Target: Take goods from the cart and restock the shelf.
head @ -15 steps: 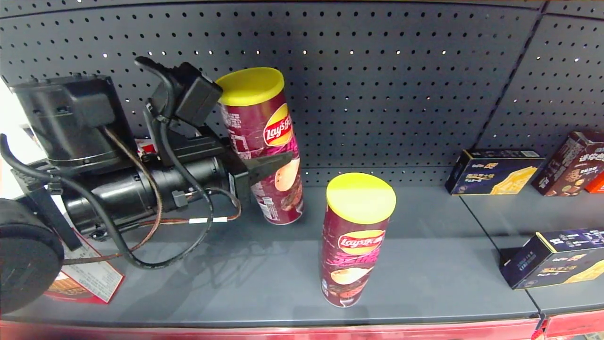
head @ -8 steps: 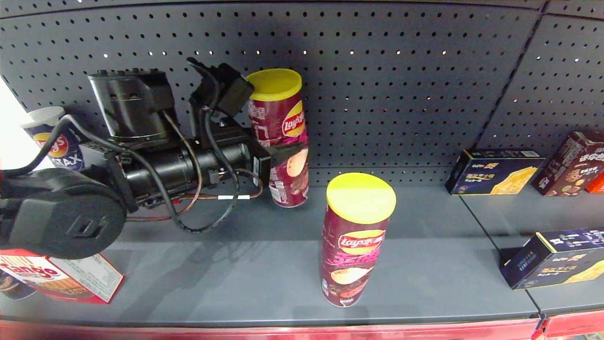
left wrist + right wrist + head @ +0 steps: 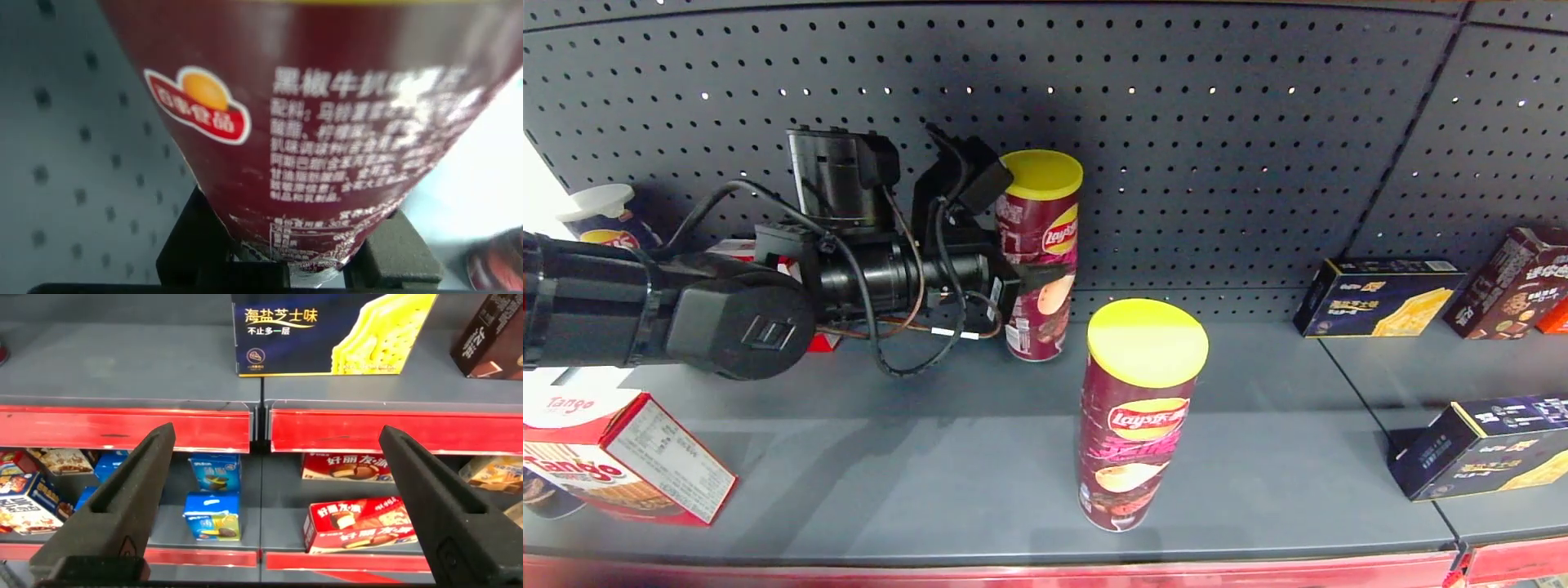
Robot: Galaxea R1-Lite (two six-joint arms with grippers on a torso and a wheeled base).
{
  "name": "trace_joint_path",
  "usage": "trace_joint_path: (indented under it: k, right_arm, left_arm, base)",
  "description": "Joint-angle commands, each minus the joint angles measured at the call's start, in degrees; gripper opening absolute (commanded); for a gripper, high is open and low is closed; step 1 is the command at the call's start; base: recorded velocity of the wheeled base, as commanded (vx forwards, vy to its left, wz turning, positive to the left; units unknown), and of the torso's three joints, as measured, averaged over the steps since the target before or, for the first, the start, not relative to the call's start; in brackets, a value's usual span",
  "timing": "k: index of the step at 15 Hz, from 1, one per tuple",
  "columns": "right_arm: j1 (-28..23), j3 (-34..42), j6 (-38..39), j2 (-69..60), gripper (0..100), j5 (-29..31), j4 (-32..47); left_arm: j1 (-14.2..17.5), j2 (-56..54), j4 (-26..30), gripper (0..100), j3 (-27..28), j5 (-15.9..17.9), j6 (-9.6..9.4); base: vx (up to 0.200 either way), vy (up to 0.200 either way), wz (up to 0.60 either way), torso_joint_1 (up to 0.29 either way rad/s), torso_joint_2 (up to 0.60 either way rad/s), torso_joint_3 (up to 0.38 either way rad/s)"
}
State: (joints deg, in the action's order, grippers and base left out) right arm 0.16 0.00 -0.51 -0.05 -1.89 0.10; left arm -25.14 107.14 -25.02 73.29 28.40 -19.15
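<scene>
Entry, restock step: placing.

Change: over the last second your left gripper (image 3: 1036,282) has carried the can (image 3: 1045,220) rightward and deeper, toward the pegboard (image 3: 1217,122). The can was leaning before and now stands close to upright, with its base at the rear of the shelf (image 3: 931,457). You cannot tell from here whether the base is seated or just above the surface. The gripper is clamped on the can at mid-height. The second can (image 3: 1139,408), nearer the front edge, has not moved. The arm's shift has uncovered the red box (image 3: 629,457) at the left.

Judgement: the carry looks nearly finished. What is left is to seat the can, let go, and back out leftward, well apart from the second can.

Views: the head view gives you the can's tilt and its gap to the pegboard. The left wrist view adds the can's wall (image 3: 327,147) wedged between the dark fingers (image 3: 188,253), so the hold looks firm. The right wrist view shows your right gripper (image 3: 278,431) spread wide and holding nothing, facing a blue box (image 3: 327,331) and stocked lower shelves.
</scene>
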Motion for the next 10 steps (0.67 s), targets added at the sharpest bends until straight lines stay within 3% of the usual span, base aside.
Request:
trace_joint_path:
  k: [1, 2, 3, 10]
  right_arm:
    - [0.02, 0.00, -0.02, 0.14, 100, -0.04, -0.01]
    - [0.02, 0.00, -0.02, 0.14, 100, -0.04, -0.01]
    - [0.02, 0.00, -0.02, 0.14, 100, -0.04, -0.01]
    - [0.02, 0.00, -0.02, 0.14, 100, -0.04, -0.01]
  left_arm:
    - [-0.18, 2.28, 0.14, 0, 1.59, 3.24, 1.57]
    - [-0.18, 2.28, 0.14, 0, 1.59, 3.76, 2.19]
    - [-0.09, 2.63, -0.30, 0, 1.77, 4.12, 3.95]
    - [-0.09, 7.29, -3.99, 0, 2.56, 4.03, 3.51]
  base:
    - [0.000, 0.000, 0.00, 0.000, 0.00, 0.000]
    - [0.000, 0.000, 0.00, 0.000, 0.00, 0.000]
    - [0.000, 0.000, 0.00, 0.000, 0.00, 0.000]
    - [0.000, 0.000, 0.00, 0.000, 0.00, 0.000]
